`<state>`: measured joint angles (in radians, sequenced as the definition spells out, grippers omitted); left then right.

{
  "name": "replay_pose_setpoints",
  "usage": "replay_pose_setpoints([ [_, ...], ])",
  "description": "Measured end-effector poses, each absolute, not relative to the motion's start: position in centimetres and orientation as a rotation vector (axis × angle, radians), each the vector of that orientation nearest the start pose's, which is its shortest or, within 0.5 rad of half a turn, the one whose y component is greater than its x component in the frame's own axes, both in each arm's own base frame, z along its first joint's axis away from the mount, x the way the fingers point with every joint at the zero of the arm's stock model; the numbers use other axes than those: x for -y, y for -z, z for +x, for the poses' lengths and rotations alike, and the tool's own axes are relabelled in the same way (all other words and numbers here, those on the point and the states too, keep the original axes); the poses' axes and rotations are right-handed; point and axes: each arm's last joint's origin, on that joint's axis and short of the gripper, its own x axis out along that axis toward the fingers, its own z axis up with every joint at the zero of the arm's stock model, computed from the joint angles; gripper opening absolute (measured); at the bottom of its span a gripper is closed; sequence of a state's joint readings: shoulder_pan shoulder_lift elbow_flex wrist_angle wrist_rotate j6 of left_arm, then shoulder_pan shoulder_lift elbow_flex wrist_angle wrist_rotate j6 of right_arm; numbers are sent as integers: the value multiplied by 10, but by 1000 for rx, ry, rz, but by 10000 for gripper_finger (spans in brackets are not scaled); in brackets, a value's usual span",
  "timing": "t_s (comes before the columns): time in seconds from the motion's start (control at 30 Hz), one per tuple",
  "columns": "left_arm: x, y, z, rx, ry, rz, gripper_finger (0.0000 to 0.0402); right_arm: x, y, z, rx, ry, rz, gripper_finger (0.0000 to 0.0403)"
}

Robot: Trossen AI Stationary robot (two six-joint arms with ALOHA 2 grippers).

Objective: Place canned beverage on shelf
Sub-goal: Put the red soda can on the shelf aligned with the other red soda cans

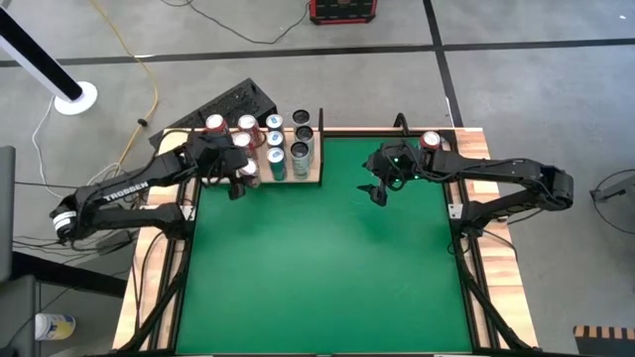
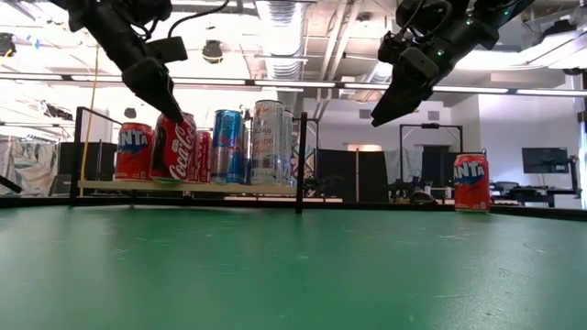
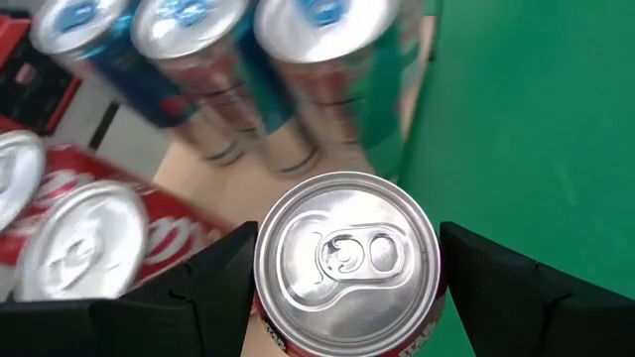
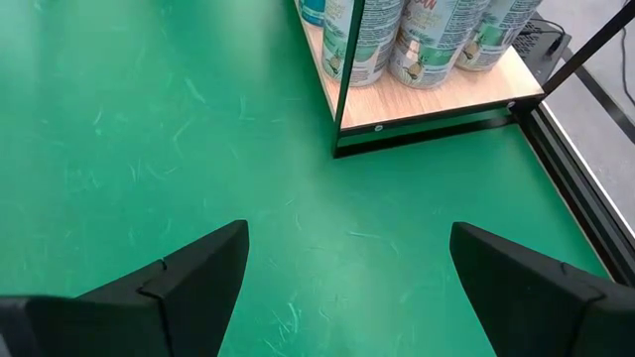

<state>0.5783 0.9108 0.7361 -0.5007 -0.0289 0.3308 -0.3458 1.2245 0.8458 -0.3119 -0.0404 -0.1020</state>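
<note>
The pale-wood shelf (image 1: pixel 298 179) stands at the table's far left, with several upright cans on it: red ones (image 1: pixel 215 124), blue ones (image 1: pixel 275 140) and tall silver ones (image 2: pixel 268 142). My left gripper (image 1: pixel 241 179) is over the shelf's near left part, shut on a red Coca-Cola can (image 2: pixel 180 147). My right gripper (image 1: pixel 378 194) hangs open above the green felt to the right of the shelf, with nothing between its fingers (image 4: pixel 179 283). An orange Fanta can (image 2: pixel 470 181) stands on its base at the table's far right. My left gripper pinches the red can's upper wall just under its silver top (image 3: pixel 347 260), with one finger (image 3: pixel 213 283) on each side. The fingers slant down from the table's left. The can leans, with its base down at the shelf board (image 2: pixel 167 181); whether it touches, I cannot tell.
A thin black frame with an upright post (image 2: pixel 300 160) borders the shelf's right end. Open green felt (image 1: pixel 327 268) fills the middle and near part of the table. Wooden strips (image 1: pixel 491 288) run along both sides.
</note>
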Motion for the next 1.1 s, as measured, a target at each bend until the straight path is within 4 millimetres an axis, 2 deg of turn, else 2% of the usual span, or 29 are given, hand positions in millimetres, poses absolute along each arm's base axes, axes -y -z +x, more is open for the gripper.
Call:
replay_pose_setpoints([
  [0.6,-124,-266,144,-739,-495,59,264,86,-256,240,-687,260,32,372],
  [0.87,-126,-263,145,-771,-517,59,320,86,-255,240,-693,259,33,372],
  [1.1,-127,-263,144,-784,-548,73,327,86,-255,240,-694,259,34,372],
])
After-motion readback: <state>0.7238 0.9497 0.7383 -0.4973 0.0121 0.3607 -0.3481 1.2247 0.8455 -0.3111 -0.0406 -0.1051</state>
